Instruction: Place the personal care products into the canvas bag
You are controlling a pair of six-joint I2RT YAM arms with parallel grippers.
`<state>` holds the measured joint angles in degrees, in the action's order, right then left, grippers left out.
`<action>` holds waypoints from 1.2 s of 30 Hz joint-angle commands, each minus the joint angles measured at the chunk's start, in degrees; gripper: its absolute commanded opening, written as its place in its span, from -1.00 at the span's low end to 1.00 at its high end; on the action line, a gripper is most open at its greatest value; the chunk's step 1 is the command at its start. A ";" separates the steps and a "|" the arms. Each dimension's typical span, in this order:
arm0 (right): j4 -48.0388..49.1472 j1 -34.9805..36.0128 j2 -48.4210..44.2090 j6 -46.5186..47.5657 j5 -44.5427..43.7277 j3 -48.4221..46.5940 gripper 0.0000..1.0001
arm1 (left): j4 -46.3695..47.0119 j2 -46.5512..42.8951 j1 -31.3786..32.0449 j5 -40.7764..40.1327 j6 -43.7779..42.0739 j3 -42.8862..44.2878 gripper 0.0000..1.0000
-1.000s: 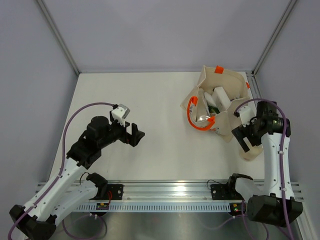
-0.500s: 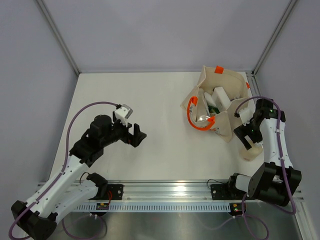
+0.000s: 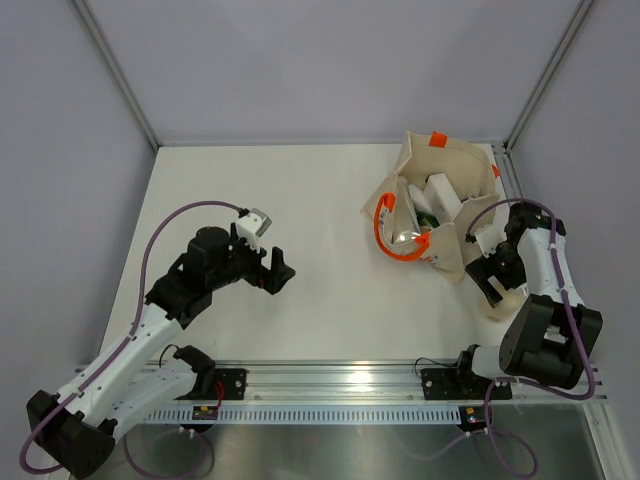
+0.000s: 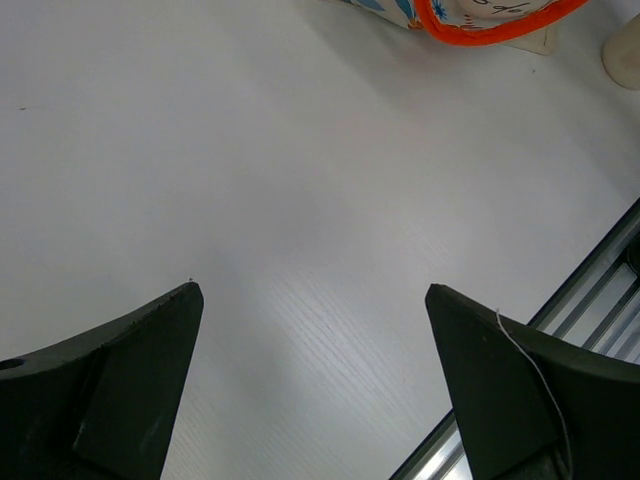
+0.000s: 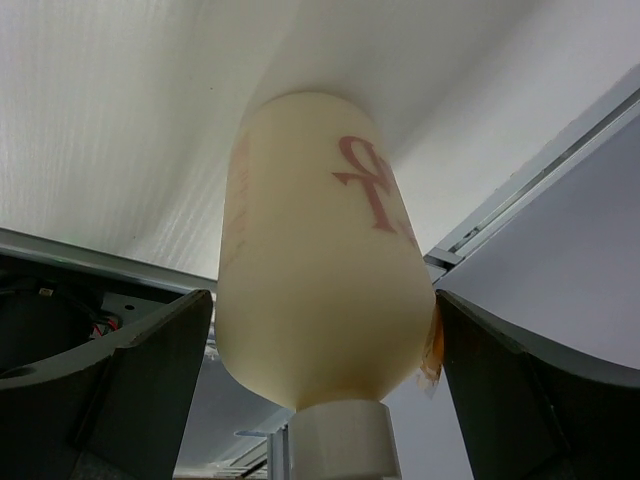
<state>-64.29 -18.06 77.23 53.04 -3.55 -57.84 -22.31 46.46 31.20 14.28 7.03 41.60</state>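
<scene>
Bottle (image 5: pixel 320 200): cream one, outside bag (image 3: pixel 415 160), by worktop's right edge
Right tool (image 5: pixel 320 300): just nudged in, wide open, straddling it, no grip yet
Left tool (image 4: pixel 310 300): wide open, empty

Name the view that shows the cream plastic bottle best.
Right wrist: the cream plastic bottle fills the frame between the fingers of the right hand, red mark visible. Top external shows part of it beside the right arm; left wrist, a sliver at the edge.
</scene>
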 commanded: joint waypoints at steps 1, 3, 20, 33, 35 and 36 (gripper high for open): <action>-0.13 -0.39 2.04 0.85 0.65 -1.13 0.99 | 3.14 0.13 0.09 1.45 -1.23 0.14 0.98; -0.39 -0.39 3.62 0.32 0.83 -1.57 0.99 | 3.15 0.13 0.09 1.62 -1.23 0.14 0.98; -8.74 -0.39 -6.28 -1.44 10.76 -6.75 -0.69 | 3.23 -1.72 0.09 2.06 -1.40 -0.03 0.98; -25.25 -0.39 -17.12 -1.71 27.68 -25.54 -1.00 | 3.32 -2.25 0.09 2.77 -1.40 0.05 0.98; -29.28 -0.39 -15.45 -1.45 32.00 -33.10 -1.00 | 3.41 -2.25 0.09 2.85 -1.40 0.14 0.98; -29.57 -0.39 -14.75 -1.88 35.33 -35.21 -1.00 | 3.41 -2.16 0.09 2.94 -1.49 0.14 0.98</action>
<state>-80.42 -18.50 62.65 51.00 19.03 -83.42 -22.09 45.32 31.20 15.35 6.81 41.60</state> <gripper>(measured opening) 0.829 0.985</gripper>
